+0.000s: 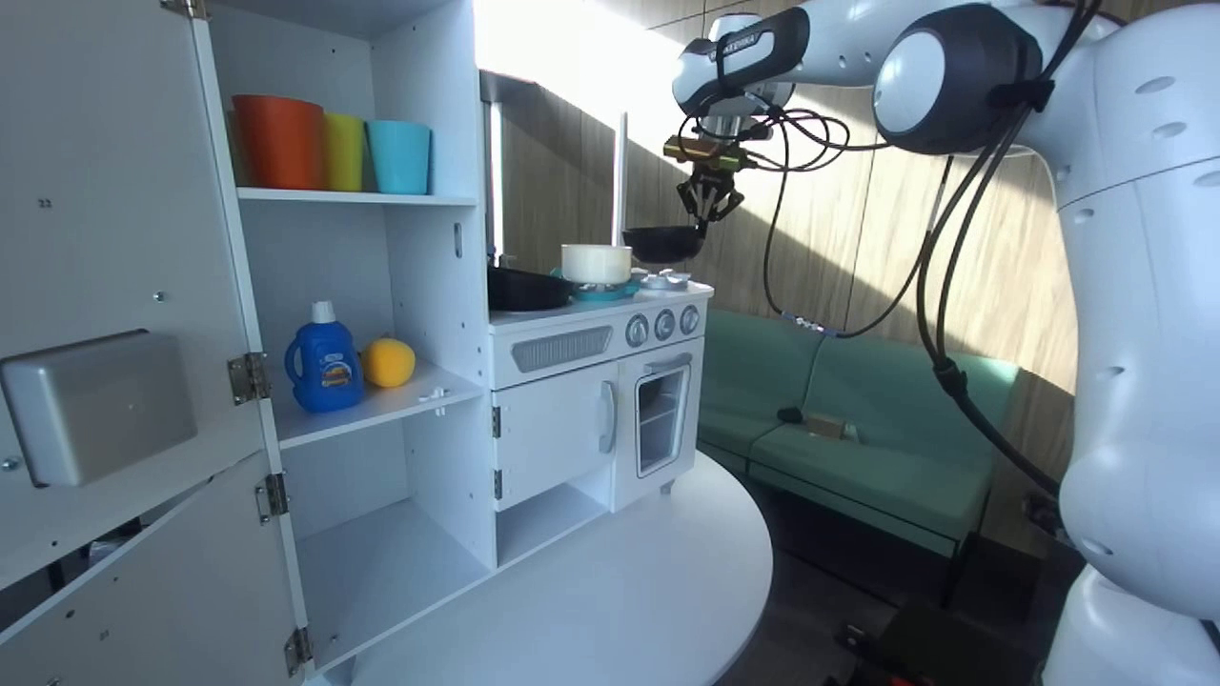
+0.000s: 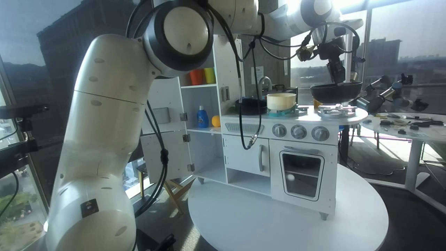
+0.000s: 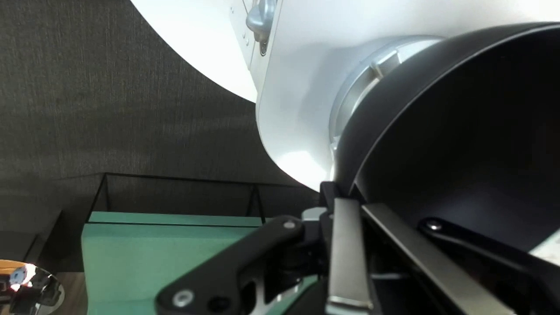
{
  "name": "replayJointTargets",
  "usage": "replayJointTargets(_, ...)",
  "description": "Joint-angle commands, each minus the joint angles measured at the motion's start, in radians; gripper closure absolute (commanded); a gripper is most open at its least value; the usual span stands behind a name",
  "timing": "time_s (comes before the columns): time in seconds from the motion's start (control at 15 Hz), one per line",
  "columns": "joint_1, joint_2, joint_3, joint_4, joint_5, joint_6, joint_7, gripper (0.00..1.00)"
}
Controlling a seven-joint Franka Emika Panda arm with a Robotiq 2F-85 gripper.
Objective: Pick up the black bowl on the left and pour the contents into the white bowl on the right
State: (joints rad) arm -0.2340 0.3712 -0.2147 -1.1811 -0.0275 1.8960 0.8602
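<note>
The arm (image 1: 1125, 314) reaches over the toy kitchen (image 1: 558, 433), and its gripper (image 3: 343, 192) has the rim of the black bowl (image 2: 334, 94) clamped fast. In the wrist view I see that grip between eight and nine o'clock on the rim. The bowl hangs in the air, mouth up and close to level, with a silver burner (image 2: 337, 111) just beneath it at six o'clock. Its inside is so dark in the wrist view that I can't fairly say what it holds.

In both exterior views the white bowl (image 2: 281, 102) stands upright between eight and nine o'clock from the black one, near but apart, on a teal stand (image 2: 277, 113). In an exterior view a wider, flat black pan (image 2: 251, 106) sits near the white bowl at nine o'clock. The middle of three grey knobs (image 2: 298, 132) lies between seven and eight o'clock from the held bowl; the oven door (image 2: 301, 176) is at six o'clock from them.

In an exterior view, on the upper shelf (image 1: 357, 198), an orange cup (image 1: 279, 143), a yellow cup (image 1: 344, 152) and a blue cup (image 1: 398, 157) stand in a row toward ten o'clock from the white bowl. Lower down, at about eight o'clock from it, a blue bottle (image 1: 322, 357) stands upright beside a round yellow thing (image 1: 388, 362). A round white table (image 1: 620, 591) carries the kitchen.
</note>
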Motion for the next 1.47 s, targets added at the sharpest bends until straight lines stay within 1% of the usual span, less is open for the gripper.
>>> replayJointTargets(0.0, -0.022, 0.08, 0.004, 0.15, 0.024, -0.058, -0.028, 0.93)
replayJointTargets(0.33, -0.031, 0.138, 0.009, 0.228, 0.029, -0.083, -0.037, 0.92)
replayJointTargets(0.4, -0.034, 0.145, 0.011, 0.237, 0.035, -0.079, -0.039, 0.89)
replayJointTargets(0.47, -0.033, 0.149, 0.013, 0.243, 0.035, -0.072, -0.042, 0.75)
replayJointTargets(0.53, -0.034, 0.153, 0.015, 0.249, 0.042, -0.068, -0.044, 0.64)
replayJointTargets(0.6, -0.035, 0.154, 0.019, 0.253, 0.051, -0.062, -0.048, 0.63)
replayJointTargets(0.67, -0.035, 0.156, 0.023, 0.257, 0.058, -0.059, -0.053, 0.57)
replayJointTargets(0.87, -0.03, 0.148, 0.033, 0.256, 0.083, -0.052, -0.067, 0.32)
replayJointTargets(1.0, -0.027, 0.138, 0.042, 0.254, 0.093, -0.055, -0.08, 0.19)
replayJointTargets(1.13, -0.027, 0.118, 0.063, 0.243, 0.11, -0.066, -0.15, 0.03)
replayJointTargets(1.2, -0.024, 0.112, 0.069, 0.243, 0.112, -0.079, -0.171, 0.0)
replayJointTargets(1.4, -0.023, 0.082, 0.097, 0.232, 0.127, -0.152, -0.25, 0.0)
